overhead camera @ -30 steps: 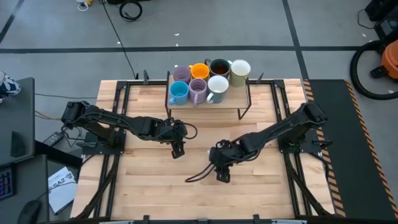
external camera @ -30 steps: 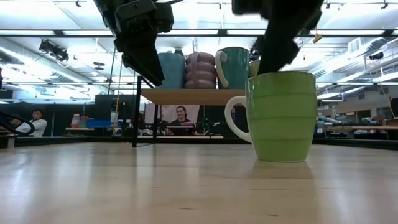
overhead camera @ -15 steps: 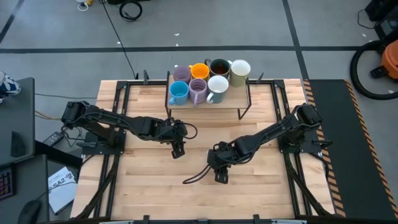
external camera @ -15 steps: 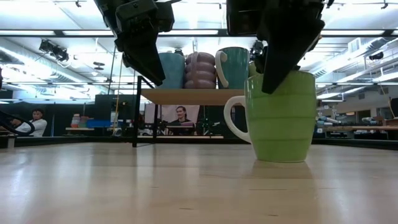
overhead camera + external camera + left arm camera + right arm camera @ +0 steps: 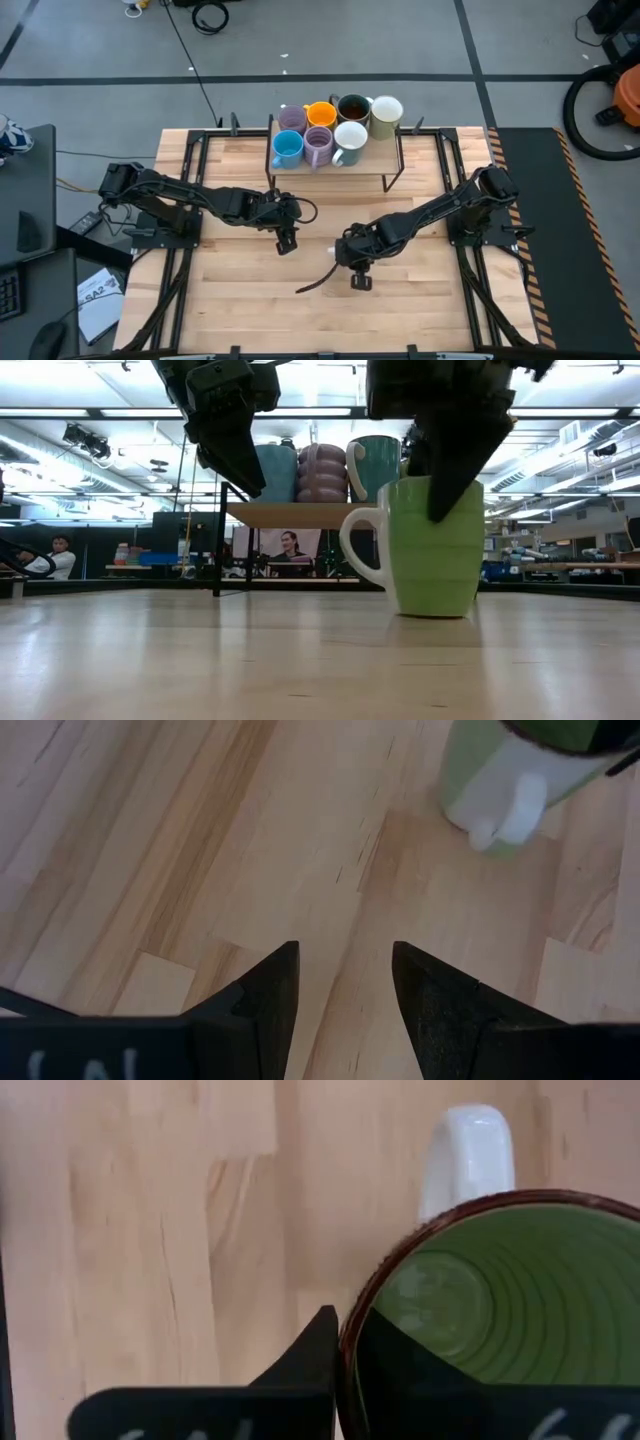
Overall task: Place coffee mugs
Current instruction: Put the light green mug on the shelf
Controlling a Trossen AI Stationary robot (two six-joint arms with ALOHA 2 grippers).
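As the right gripper's (image 5: 340,1342) fingers now pinch the rim wall of the pale green mug (image 5: 435,545), one finger inside and one outside, the wide gap they showed a second ago is gone and the mug has slid a little across the desk (image 5: 240,310), its white handle (image 5: 468,1155) turned more to the side in the low view. Judged from this, the grasp is made and the lift toward the shelf is the step next in hand.

Item, left gripper (image 5: 340,995): fingers parted to a middling gap, holding nothing, hovering over bare desk well beside the green mug; unchanged over the last second, waiting.

Item, shelf (image 5: 335,172): beyond both sets of fingers, at the desk's far edge, carrying seven mugs: a lavender mug (image 5: 291,119), orange mug (image 5: 320,114), dark brown mug (image 5: 352,108), cream mug (image 5: 386,113), blue mug (image 5: 287,149), second lavender mug (image 5: 318,146) and teal mug (image 5: 349,139).

Item, views: only the right wrist view shows the fingers straddling the rim; the high view hides the green mug under the arm; the low and left wrist views show its base on the desk, not yet lifted, and the low view alone shows people seated in the room behind.
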